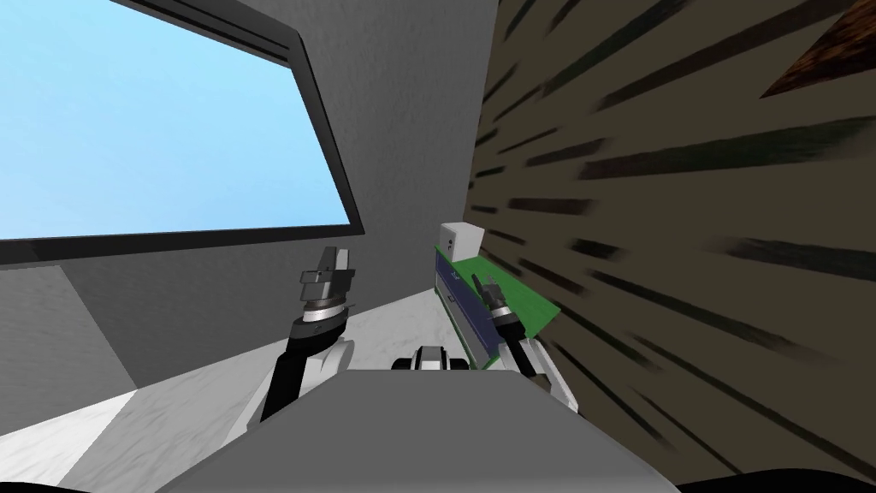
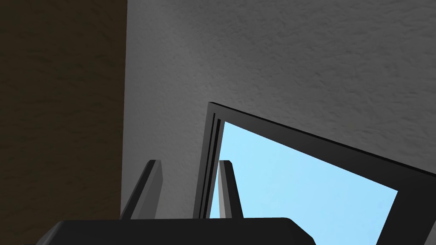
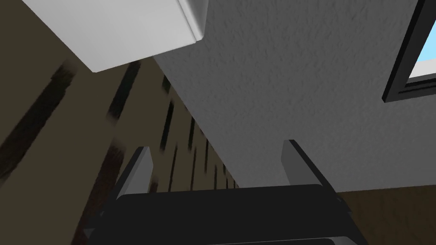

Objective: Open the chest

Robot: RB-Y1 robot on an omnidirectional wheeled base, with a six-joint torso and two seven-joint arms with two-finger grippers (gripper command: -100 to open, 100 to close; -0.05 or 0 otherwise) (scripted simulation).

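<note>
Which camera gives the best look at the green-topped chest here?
The head view: the chest shows its green top and blue front along the striped wall, by the right claw. Both wrist cameras aim higher, past it, so they add nothing about it.

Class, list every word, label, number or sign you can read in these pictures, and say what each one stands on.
No text can be read.
chest, blue front: a faint pale mark, too small to read.
white box at its far end: one dark dot, no letters.
</note>
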